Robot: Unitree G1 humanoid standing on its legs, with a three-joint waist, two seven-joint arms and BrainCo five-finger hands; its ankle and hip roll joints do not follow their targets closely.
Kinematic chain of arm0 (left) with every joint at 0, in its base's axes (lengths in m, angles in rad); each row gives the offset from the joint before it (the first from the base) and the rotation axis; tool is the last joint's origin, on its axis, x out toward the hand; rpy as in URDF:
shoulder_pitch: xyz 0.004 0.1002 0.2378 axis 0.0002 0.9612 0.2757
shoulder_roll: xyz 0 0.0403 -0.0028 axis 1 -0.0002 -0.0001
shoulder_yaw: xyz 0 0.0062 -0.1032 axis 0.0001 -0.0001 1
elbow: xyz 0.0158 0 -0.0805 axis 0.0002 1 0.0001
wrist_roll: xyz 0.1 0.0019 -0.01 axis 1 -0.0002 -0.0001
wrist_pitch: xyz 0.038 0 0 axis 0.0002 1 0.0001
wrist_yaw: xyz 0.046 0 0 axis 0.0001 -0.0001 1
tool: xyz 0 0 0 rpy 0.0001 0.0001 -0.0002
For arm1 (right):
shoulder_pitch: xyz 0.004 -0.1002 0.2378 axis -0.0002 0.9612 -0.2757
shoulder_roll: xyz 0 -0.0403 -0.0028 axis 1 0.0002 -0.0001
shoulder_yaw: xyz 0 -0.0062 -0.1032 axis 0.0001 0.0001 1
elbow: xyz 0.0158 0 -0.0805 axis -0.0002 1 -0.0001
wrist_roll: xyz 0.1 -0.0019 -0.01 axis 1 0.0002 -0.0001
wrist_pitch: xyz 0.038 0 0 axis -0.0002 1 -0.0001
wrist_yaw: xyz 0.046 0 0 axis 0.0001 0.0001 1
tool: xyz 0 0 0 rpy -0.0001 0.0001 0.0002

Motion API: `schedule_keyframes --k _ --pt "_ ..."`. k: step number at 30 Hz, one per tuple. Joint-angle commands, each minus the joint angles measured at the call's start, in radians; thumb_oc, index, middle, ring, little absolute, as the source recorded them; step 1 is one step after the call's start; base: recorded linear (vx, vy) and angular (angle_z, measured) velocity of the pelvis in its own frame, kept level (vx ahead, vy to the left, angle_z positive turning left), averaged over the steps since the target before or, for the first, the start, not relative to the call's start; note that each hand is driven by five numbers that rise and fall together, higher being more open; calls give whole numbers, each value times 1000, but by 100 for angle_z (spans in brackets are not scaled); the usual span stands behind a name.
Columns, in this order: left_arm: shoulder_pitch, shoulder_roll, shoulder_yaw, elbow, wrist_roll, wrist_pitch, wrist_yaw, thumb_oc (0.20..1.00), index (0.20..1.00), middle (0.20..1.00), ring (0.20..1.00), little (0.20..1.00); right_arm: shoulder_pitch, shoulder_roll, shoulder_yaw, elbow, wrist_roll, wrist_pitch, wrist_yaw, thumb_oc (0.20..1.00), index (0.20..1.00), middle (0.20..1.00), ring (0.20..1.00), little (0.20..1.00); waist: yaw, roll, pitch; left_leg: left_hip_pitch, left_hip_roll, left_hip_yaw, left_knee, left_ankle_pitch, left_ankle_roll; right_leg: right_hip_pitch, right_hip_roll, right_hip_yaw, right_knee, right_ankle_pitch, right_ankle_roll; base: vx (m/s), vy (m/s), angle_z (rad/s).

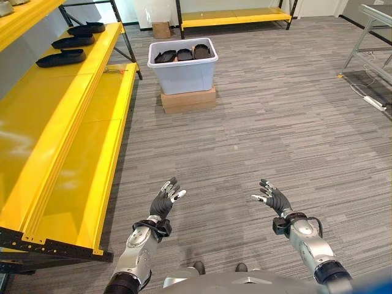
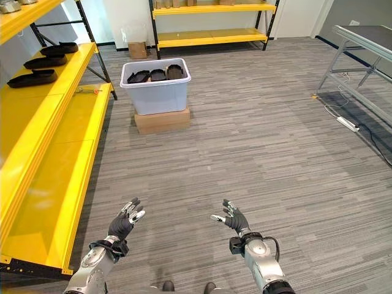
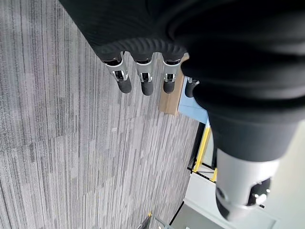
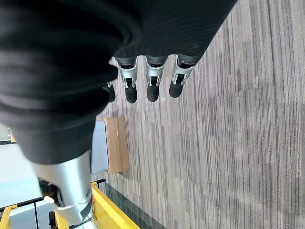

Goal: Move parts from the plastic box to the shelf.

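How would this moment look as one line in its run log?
left hand: open, empty | right hand: open, empty | plastic box: ahead, holds dark parts | shelf: three parts placed

Bright, even light; perhaps slight glare.

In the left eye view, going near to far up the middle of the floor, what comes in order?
Left hand and right hand, both empty → cardboard box → plastic box holding dark parts → far yellow shelf.
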Motion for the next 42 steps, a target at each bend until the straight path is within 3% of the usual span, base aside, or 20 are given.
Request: schedule_keyframes --k 1,17,39,42 --pt "-58 -4 4 -20 -48 -6 -19 1000 1000 1000 1000 1000 -37 6 2 -33 2 -27 2 1000 1000 1000 1000 1000 15 -18 -9 12 7 47 11 -46 -38 7 -50 -45 6 18 79 0 0 0" --pt "-62 -12 -11 -23 -37 73 34 1000 1000 1000 1000 1000 -39 13 3 -33 2 -42 -29 1000 1000 1000 1000 1000 17 -17 -3 14 4 44 11 -47 -33 10 -54 -52 6 21 83 0 0 0" --pt "-63 -36 -3 -13 -125 100 83 1000 1000 1000 1000 1000 -32 12 -3 -37 21 -18 -18 1000 1000 1000 1000 1000 11 -21 1 22 -11 55 23 -55 -21 14 -61 -43 6 28 86 9 17 0" --pt "-65 -29 -8 -9 -93 61 78 1000 1000 1000 1000 1000 -29 13 -10 -42 8 -42 -31 1000 1000 1000 1000 1000 7 -21 5 21 -16 62 32 -64 -6 6 -76 -39 42 19 93 53 166 -1"
